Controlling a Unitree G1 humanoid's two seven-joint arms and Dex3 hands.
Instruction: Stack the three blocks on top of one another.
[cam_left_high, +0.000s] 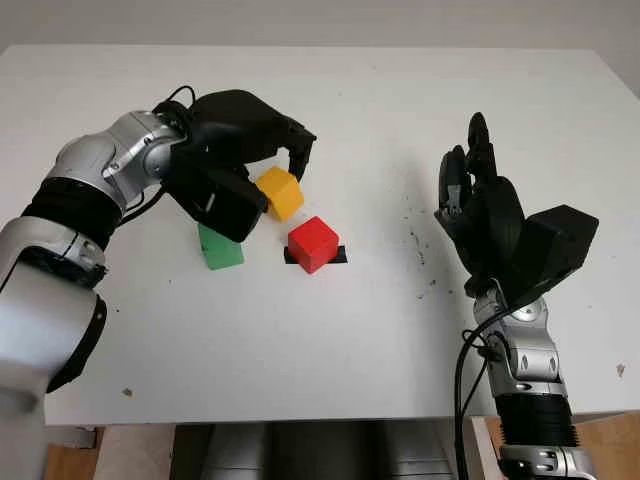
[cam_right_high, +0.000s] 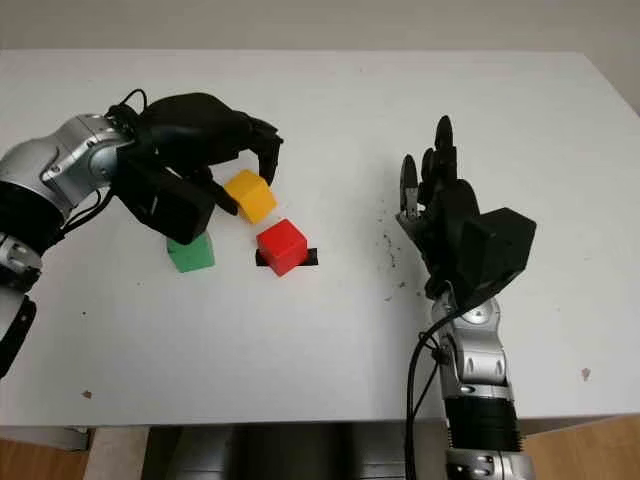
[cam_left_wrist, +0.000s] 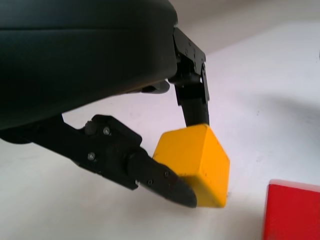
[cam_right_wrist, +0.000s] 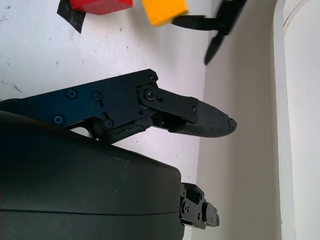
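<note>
Your left hand grips yellow block at bench centre, fingers pinching both sides. Red block at its 5 o'clock, on black tape patch. Green block at 8 o'clock. Your right hand open, empty, at 3 o'clock.

- We saw the yellow block pinched between the fingers of the left hand, tilted, its lower edge clear of the white table.
- We found the green block flat on the table, just under that hand's palm and partly hidden by it.
- The red block sat on a black tape mark, just beside the yellow one, well apart from the right hand.
</note>
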